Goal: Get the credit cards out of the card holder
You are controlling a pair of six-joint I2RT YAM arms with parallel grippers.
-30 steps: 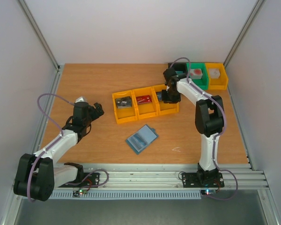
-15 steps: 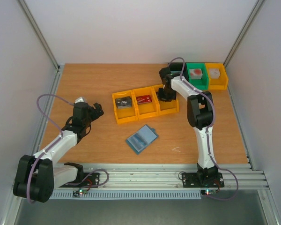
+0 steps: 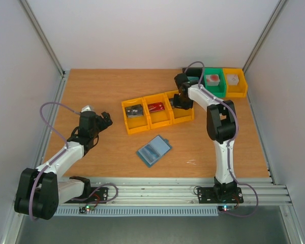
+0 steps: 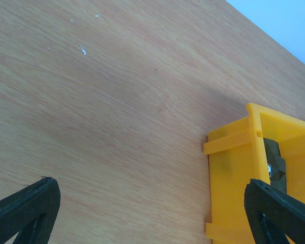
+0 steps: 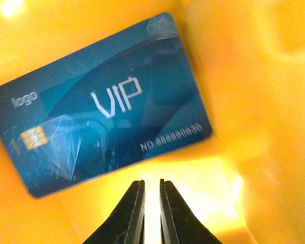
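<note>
Left gripper [image 4: 150, 188] spread wide, empty, left of yellow bins [image 3: 138, 128] | dark grey card [image 3: 134, 110] in left bin, red card [image 3: 156, 107] in middle | card holder [image 3: 154, 150] on table [image 3: 91, 86], nearer | right gripper [image 5: 151, 195] nearly closed, empty, above blue card [image 5: 101, 101] in right bin.

a wooden tabletop [image 3: 117, 86] sits enclosed by plain white walls [image 3: 152, 30] and metal rails [image 3: 42, 35].

Top camera looking down over whole table [image 3: 107, 91], left wrist camera hovering near it, sharing yellow bin [image 4: 229, 173] ahead of its fingers [image 4: 25, 208], right wrist camera closely facing blue card [image 5: 101, 101].
</note>
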